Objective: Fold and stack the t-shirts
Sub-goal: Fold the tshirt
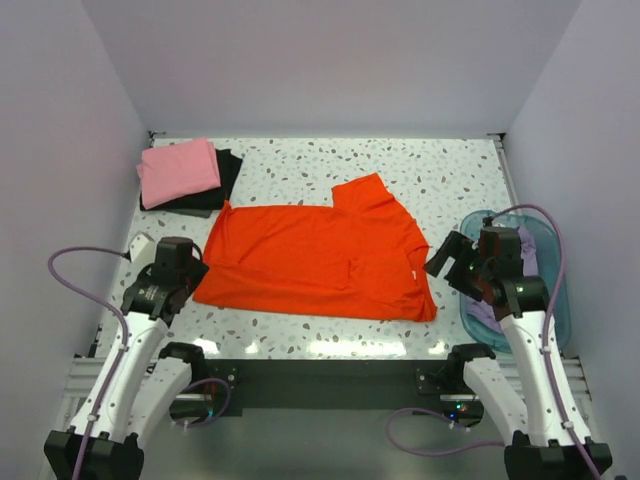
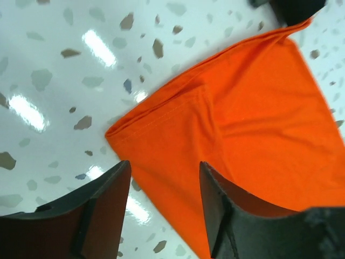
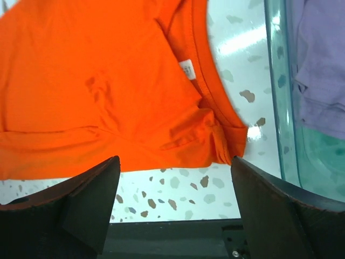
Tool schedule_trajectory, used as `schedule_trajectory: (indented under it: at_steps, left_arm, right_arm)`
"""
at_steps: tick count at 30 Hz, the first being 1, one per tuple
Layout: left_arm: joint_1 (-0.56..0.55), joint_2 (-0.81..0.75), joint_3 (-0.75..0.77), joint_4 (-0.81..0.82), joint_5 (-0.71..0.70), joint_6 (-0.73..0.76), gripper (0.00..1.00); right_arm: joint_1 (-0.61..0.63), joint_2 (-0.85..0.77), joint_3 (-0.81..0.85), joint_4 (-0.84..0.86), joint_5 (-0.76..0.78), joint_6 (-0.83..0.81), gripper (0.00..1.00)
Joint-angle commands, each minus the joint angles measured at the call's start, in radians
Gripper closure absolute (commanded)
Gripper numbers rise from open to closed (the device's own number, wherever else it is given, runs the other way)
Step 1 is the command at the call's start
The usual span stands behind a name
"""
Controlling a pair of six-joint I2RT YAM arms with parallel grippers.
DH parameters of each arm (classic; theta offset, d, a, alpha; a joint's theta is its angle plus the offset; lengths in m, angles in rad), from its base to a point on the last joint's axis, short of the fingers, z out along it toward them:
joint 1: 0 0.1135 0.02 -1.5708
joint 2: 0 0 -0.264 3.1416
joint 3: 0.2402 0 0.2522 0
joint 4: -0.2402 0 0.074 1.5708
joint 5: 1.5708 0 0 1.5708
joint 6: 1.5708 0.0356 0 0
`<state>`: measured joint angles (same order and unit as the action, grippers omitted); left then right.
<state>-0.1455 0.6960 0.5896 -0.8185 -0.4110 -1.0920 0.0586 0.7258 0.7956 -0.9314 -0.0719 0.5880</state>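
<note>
**Item:** orange-red t-shirt (image 1: 315,262), partly folded, flat at table centre.

**Others:** pink t-shirt (image 1: 178,170) on black t-shirt (image 1: 226,180), 10 o'clock; lavender t-shirt (image 3: 321,65) in basket (image 1: 558,300), 4 o'clock.

**Tools:** left gripper (image 2: 164,172) at the shirt's 8 o'clock corner, right gripper (image 3: 175,167) at its 4 o'clock corner; both spread, empty.

**Risk (judged):** pinching one layer at the bunched right corner would drag the fold askew.

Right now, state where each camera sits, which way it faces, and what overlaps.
Top external: above and behind the arms, looking down at the table; shows both arms, left gripper, right gripper, orange shirt, pink shirt on black shirt, basket.
Left wrist: on the left arm, facing down at the orange shirt's corner; open left fingers show.
Right wrist: on the right arm, facing the shirt's collar and basket; open right fingers show.
Shared: all three see the orange shirt.
</note>
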Motion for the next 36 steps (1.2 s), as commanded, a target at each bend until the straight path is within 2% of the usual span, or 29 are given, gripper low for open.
schedule_trajectory:
  at_steps: [1,3,5,7,10,14,18,24,29,36]
  left_arm:
    - [-0.003,0.025,0.145,-0.004,-0.103,0.078,0.41]
    - [-0.003,0.086,0.202,0.025,-0.123,0.127,0.38]
    - [-0.003,0.129,0.214,0.114,-0.091,0.235,0.41]
    - [-0.003,0.209,0.223,0.266,-0.01,0.305,0.43]
    - [-0.003,0.371,0.288,0.399,0.062,0.403,0.44]
    - [-0.006,0.676,0.446,0.433,0.04,0.513,0.45]
    - [-0.009,0.869,0.602,0.473,-0.006,0.598,0.46]
    - [-0.017,1.112,0.801,0.49,-0.035,0.724,0.49]
    - [-0.02,1.24,0.91,0.478,-0.026,0.776,0.5]
    - [-0.025,1.303,0.909,0.485,-0.049,0.782,0.53]
  right_arm:
    - [-0.003,0.08,0.077,0.071,-0.037,-0.028,0.13]
    - [0.003,0.15,0.105,0.133,-0.037,-0.045,0.13]
    - [0.03,0.239,0.132,0.179,-0.019,-0.048,0.14]
    - [0.066,0.326,0.155,0.249,0.032,-0.053,0.15]
    - [0.141,0.438,0.241,0.299,0.105,-0.068,0.15]
    - [0.167,0.668,0.379,0.367,0.135,-0.1,0.16]
    - [0.165,0.805,0.464,0.469,0.169,-0.155,0.18]
    - [0.164,0.989,0.631,0.488,0.219,-0.201,0.2]
    - [0.152,1.112,0.726,0.491,0.213,-0.205,0.21]
    - [0.129,1.216,0.778,0.506,0.184,-0.197,0.21]
